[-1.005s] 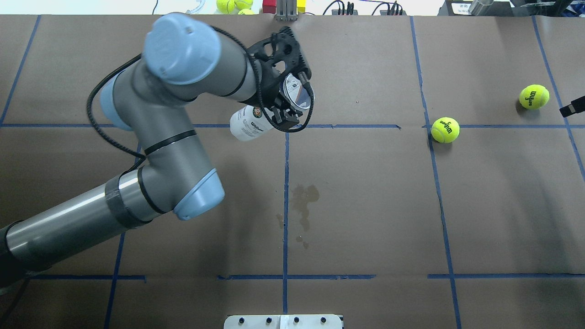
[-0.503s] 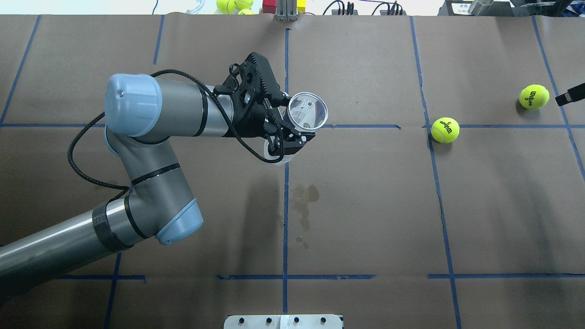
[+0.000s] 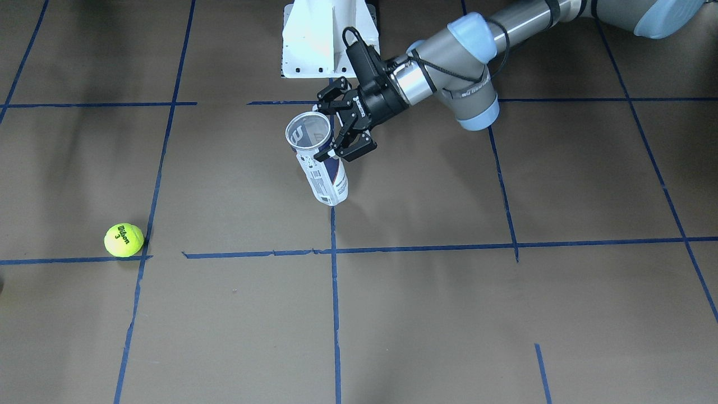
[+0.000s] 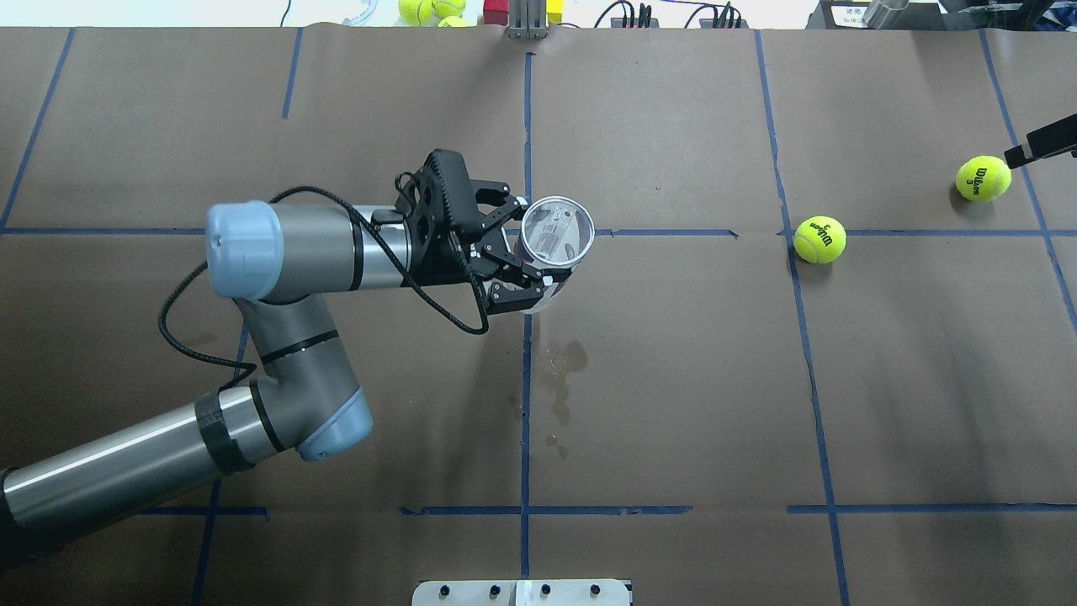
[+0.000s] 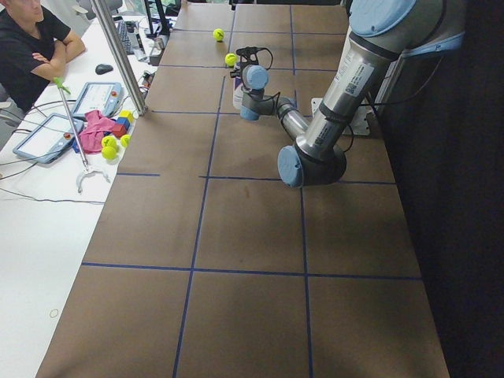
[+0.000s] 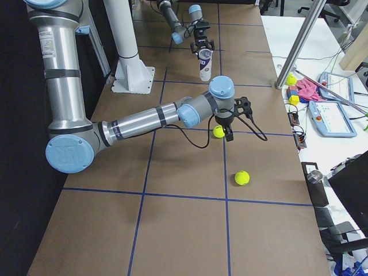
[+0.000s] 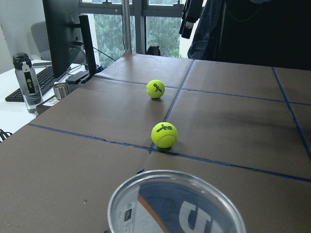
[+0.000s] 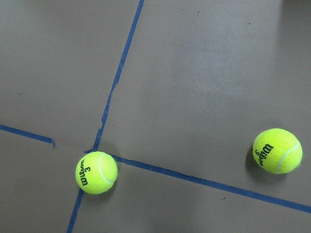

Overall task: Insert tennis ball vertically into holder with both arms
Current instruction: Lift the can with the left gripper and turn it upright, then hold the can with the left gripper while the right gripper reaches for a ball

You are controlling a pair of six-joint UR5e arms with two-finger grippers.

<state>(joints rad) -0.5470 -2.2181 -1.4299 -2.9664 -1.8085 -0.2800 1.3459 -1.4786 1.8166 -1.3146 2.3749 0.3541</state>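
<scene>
The holder [image 4: 557, 232], a clear can with a white and navy label, stands roughly upright with its open mouth up near the table's middle. It also shows in the front view [image 3: 324, 171] and as a silver rim in the left wrist view [image 7: 171, 191]. My left gripper [image 4: 523, 249] is shut on its upper part from the side [image 3: 338, 128]. Two tennis balls lie on the right: one [image 4: 819, 239] at a tape crossing, one [image 4: 983, 178] farther right. Only a black tip of my right gripper [image 4: 1040, 149] shows by the far ball; I cannot tell its state. The right wrist view shows both balls [image 8: 96, 173] [image 8: 277, 150] from above.
The white pedestal base [image 3: 328, 39] stands at the robot's side of the table. More balls [image 4: 431, 10] and coloured blocks lie past the far edge. A dark stain [image 4: 559, 374] marks the brown paper. An operator [image 5: 27, 47] sits at a side desk.
My left arm swung the can from tilted to upright, mouth up, and drew it slightly toward the robot. The right gripper's tip moved toward the table's far edge beside the far ball.
</scene>
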